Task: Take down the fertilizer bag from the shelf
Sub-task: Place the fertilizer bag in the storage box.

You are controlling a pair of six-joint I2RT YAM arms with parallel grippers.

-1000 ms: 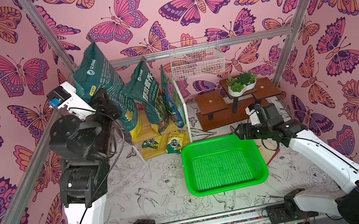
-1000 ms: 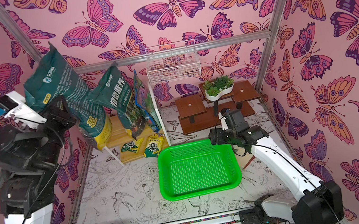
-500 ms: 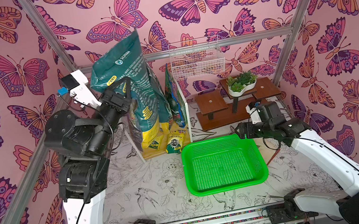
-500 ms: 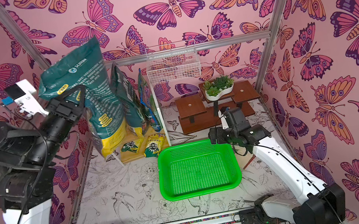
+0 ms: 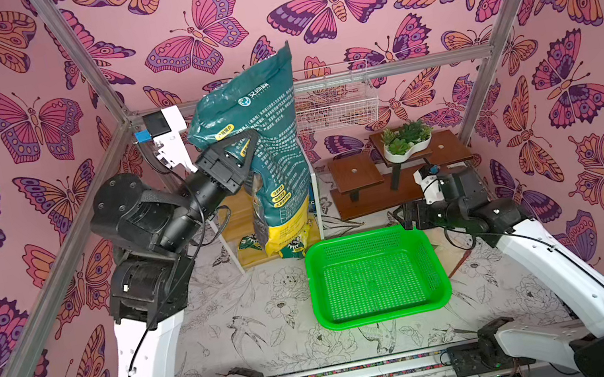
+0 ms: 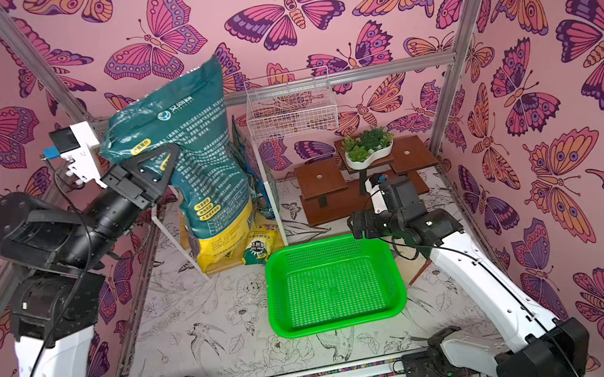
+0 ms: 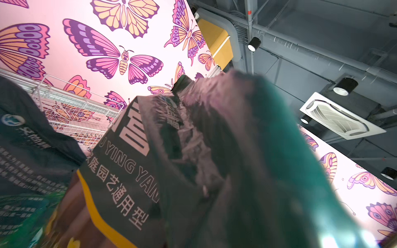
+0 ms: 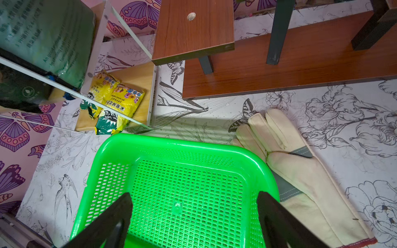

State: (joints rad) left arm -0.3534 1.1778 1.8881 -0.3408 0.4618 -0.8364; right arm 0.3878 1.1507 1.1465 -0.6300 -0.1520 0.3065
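The left tool (image 5: 248, 142) was clamped on the upper edge of the tall dark-teal and yellow plastic fertilizer bag (image 5: 280, 168), which hung nearly upright left of centre in both top views. It was in front of the small white-framed shelf with yellowish wooden boards (image 5: 239, 221). Whether its bottom corner cleared the lower board could not be told. The step in hand looked like carrying the bag away from the shelf and down to the flower-printed worktop (image 5: 251, 316). Done well, this probably meant drawing the bag toward the lower middle of the frame before lowering it. That way its sagging yellow base would not drag the small yellow packets (image 6: 259, 243) off the board or catch the white frame. The pinch held only a crumpled fold, so a slow, level move seemed safest. The right tool (image 8: 193, 194) stood with jaws wide apart and empty above the bright green perforated plastic basket (image 5: 367, 234), well clear of the bag.
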